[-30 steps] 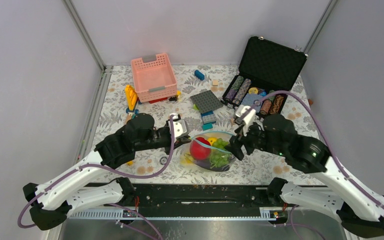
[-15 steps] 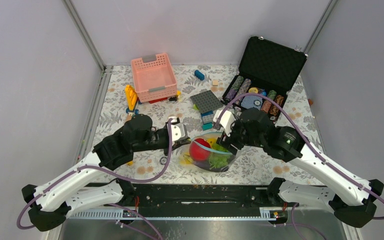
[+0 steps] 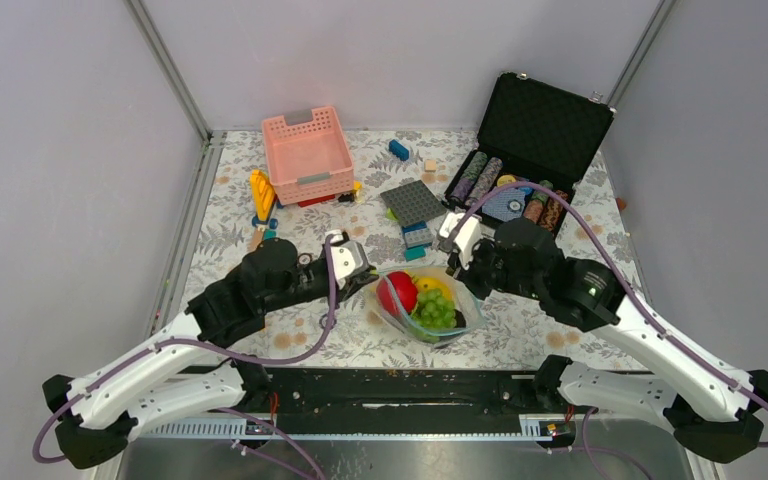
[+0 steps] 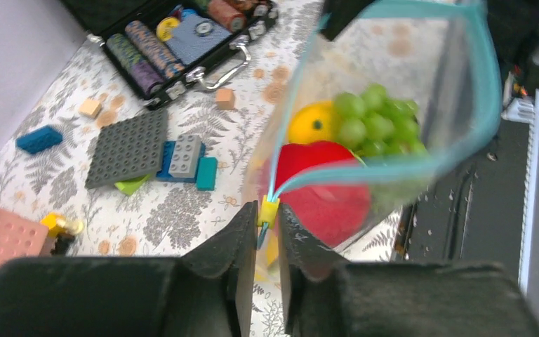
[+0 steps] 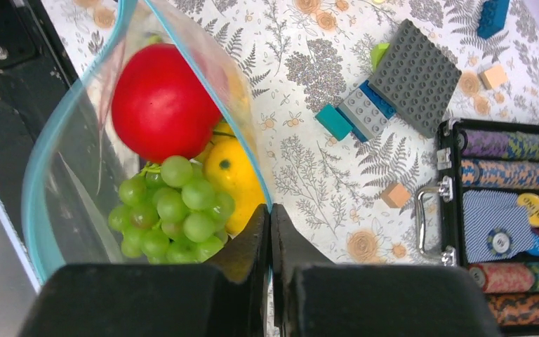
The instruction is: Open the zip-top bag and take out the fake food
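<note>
**Top view.** The zip-top bag [image 3: 460,322] is sitting at the near middle of the floral counter [image 3: 520,335], between the two arms. Its light-blue zipper rim is gaping in a wide loop that is facing upward. The left fingers [image 3: 358,270] are gripping the left end of the rim, and the right fingers [image 3: 457,265] are gripping its far right side. The fake food [image 3: 415,300] is lying inside the bag: a red tomato [image 3: 396,293] at the left, a yellow fruit [image 3: 434,286] toward the far side, and green grapes [image 3: 437,312] at the right. Whether the bag's underside is touching the counter cannot be told.

**Left wrist view.** The left fingers [image 4: 251,232] are standing almost together, clamping the bag's rim at the small yellow tab [image 4: 269,209] where the zipper strip ends. The bag [image 4: 456,84] is stretching away from them with its mouth open.

**Right wrist view.** The right fingers [image 5: 265,232] are pressing tightly together on the blue rim of the bag [image 5: 77,182], just beside the yellow fruit [image 5: 233,179]. The tomato [image 5: 158,102] and the grapes [image 5: 172,210] are showing through the open mouth.

**Surroundings.** A pink basket [image 3: 307,155], a grey studded plate [image 3: 413,202] and an open black case [image 3: 545,125] holding poker chips [image 3: 480,178] are lying farther back, well apart from the bag.
</note>
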Controlling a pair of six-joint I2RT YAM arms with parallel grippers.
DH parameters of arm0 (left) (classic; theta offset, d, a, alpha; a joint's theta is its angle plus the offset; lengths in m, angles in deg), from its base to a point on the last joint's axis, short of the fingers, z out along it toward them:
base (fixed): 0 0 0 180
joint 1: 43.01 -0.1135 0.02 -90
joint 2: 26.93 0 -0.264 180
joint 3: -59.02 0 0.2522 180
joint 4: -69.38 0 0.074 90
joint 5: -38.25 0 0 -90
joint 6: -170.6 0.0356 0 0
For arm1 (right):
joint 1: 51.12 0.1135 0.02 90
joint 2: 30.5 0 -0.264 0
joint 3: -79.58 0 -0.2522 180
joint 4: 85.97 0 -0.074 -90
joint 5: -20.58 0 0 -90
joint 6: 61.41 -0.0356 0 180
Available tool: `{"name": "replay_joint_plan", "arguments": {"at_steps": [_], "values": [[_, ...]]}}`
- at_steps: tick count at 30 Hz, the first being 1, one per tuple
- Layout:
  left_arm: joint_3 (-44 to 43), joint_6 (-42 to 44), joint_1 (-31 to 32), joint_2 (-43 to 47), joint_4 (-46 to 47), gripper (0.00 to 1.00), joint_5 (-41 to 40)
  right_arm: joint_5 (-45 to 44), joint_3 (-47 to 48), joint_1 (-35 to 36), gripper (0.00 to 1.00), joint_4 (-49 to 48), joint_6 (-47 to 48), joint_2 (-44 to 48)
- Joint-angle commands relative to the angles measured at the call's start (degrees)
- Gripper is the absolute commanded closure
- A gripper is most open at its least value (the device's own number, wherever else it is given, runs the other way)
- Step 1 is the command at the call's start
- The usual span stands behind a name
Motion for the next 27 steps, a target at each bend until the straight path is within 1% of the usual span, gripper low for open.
{"name": "replay_joint_plan", "arguments": {"at_steps": [1, 2, 5, 8, 10, 13, 15, 18, 21, 24, 27], "values": [[0.36, -7.35, -0.16, -0.79, 12.90, 0.73, -12.29, -4.19, 1.34, -0.24, 1.00, -2.39, -10.27, 3.03], [-0.24, -8.47, -0.18, -1.61, 14.27, 0.68, -13.59, -4.67, 1.60, -0.24, 1.00, -2.37, -12.01, 3.41], [-3.17, -10.35, -0.13, -5.75, 16.99, 0.63, -17.17, -5.01, 2.06, -0.19, 1.00, -3.00, -16.47, 4.77], [-7.16, -12.64, -0.21, -11.49, 17.99, 0.54, -21.42, -8.93, 1.43, -0.15, 1.00, -5.13, -23.31, 6.81], [-10.56, -15.92, -0.47, -15.60, 16.42, 0.50, -24.34, -11.94, 0.83, -0.15, 1.00, -6.32, -28.47, 8.00], [-16.01, -20.96, -0.88, -20.28, 10.05, 0.45, -27.36, -16.50, -1.06, -0.15, 1.00, -7.20, -34.81, 8.39], [-17.64, -24.63, -0.89, -21.60, 6.12, 0.44, -27.90, -18.94, -3.36, -0.11, 1.00, -8.61, -38.45, 7.93], [-17.32, -30.97, -0.88, -21.07, 1.27, 0.42, -27.08, -20.75, -6.35, -0.16, 1.00, -10.85, -43.78, 6.00], [-15.05, -36.90, -0.88, -18.42, -2.44, 0.41, -25.82, -21.68, -7.15, 0.00, 1.00, -12.79, -47.34, 2.67], [-10.88, -42.34, -0.88, -12.24, -4.02, 0.41, -25.43, -21.09, -7.65, 0.53, 1.00, -16.21, -49.59, -0.86], [-4.83, -48.81, -0.86, -4.80, -3.62, 0.41, -25.34, -17.71, -7.89, 0.96, 1.00, -20.42, -51.16, -3.74]]}}
